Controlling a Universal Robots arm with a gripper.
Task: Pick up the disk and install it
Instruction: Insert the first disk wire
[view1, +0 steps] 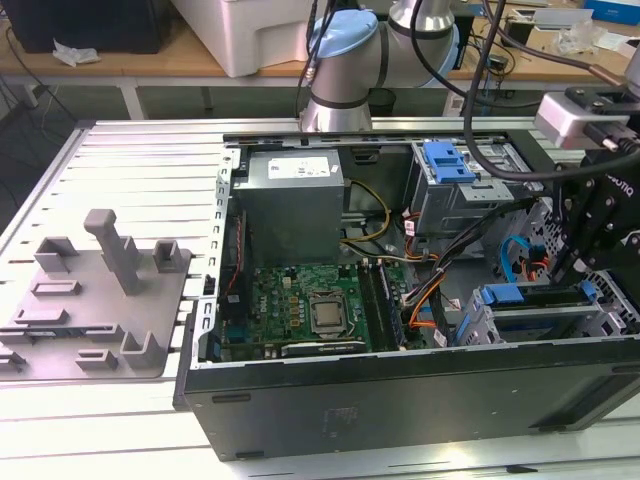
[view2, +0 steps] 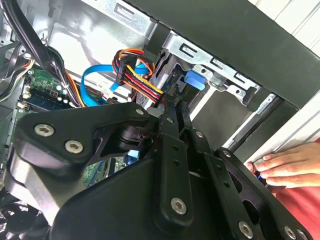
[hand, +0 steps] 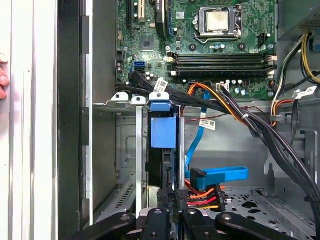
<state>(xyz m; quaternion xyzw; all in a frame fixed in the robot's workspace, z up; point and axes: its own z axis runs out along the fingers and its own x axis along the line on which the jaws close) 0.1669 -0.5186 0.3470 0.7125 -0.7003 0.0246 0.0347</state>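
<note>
Disk (hand: 163, 150) seated edge-on in the drive cage (hand: 127, 150) of the open computer case (view1: 400, 400).
Gripper (hand: 172, 200) is positioned at the disk's rear edge; its fingers are drawn close together, but a grip cannot be confirmed. Motherboard (hand: 210, 45), cables (hand: 225, 107) and power supply (view1: 290, 195) are housed in the same case. A hand (view2: 290, 167) is rested on the table edge.

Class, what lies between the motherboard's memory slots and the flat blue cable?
A bundle of black and orange cables crosses between the memory slots and the flat blue cable, in the first wrist view.
</note>
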